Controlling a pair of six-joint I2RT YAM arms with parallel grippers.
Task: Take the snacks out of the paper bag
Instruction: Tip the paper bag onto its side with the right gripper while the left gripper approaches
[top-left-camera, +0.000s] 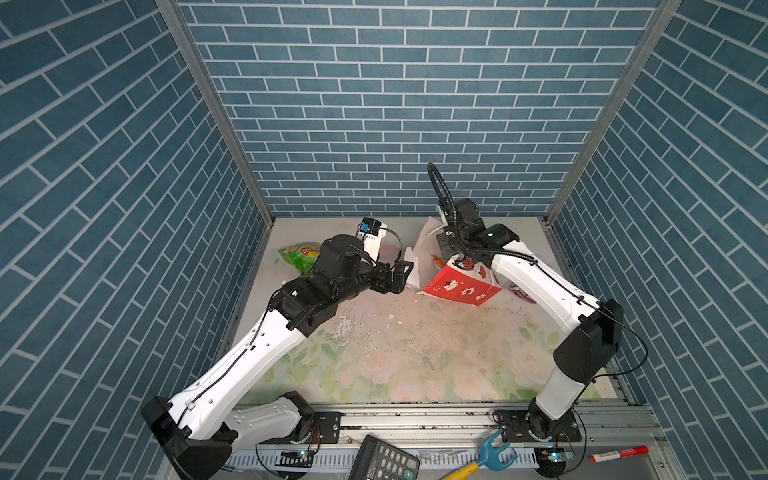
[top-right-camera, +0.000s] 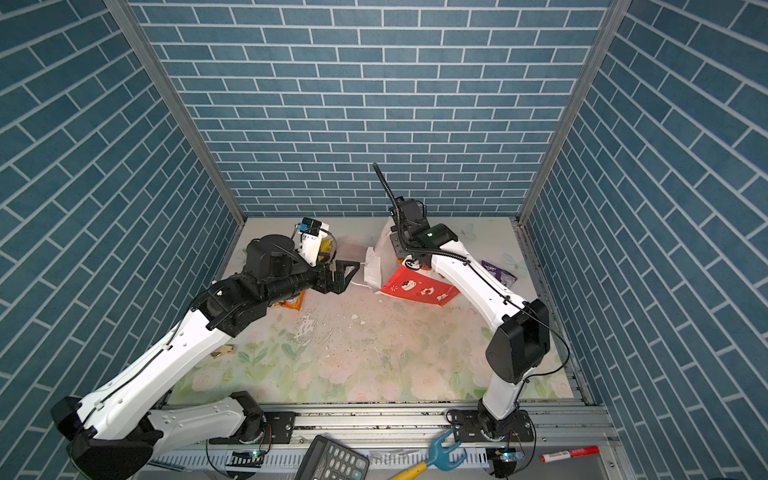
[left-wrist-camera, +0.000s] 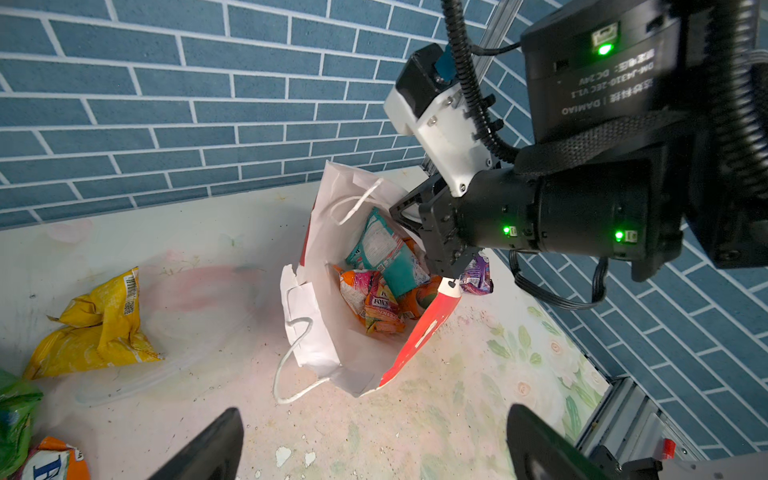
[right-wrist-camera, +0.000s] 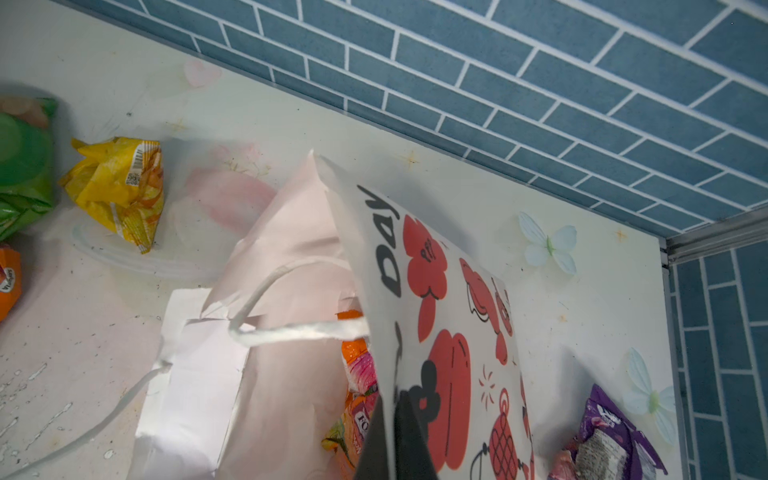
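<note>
Overhead, in both top views: paper bag (top-left-camera: 457, 289) standing open, left gripper (top-left-camera: 401, 276) just to its left, jaws spread wide, empty. From the left wrist: teal packet (left-wrist-camera: 386, 249) and orange packets (left-wrist-camera: 376, 301) inside the bag, yellow packet (left-wrist-camera: 99, 328) and green packet (left-wrist-camera: 14, 415) outside it. From the right wrist: right gripper (right-wrist-camera: 395, 415) clenched on the bag's printed wall, purple packet (right-wrist-camera: 606, 436) just beside the bag. Probably light, crinkly, slippery foil; best pinched at a crimped end.

Tilted open paper bag (left-wrist-camera: 328, 237), snacks (left-wrist-camera: 386, 255) inside
</note>
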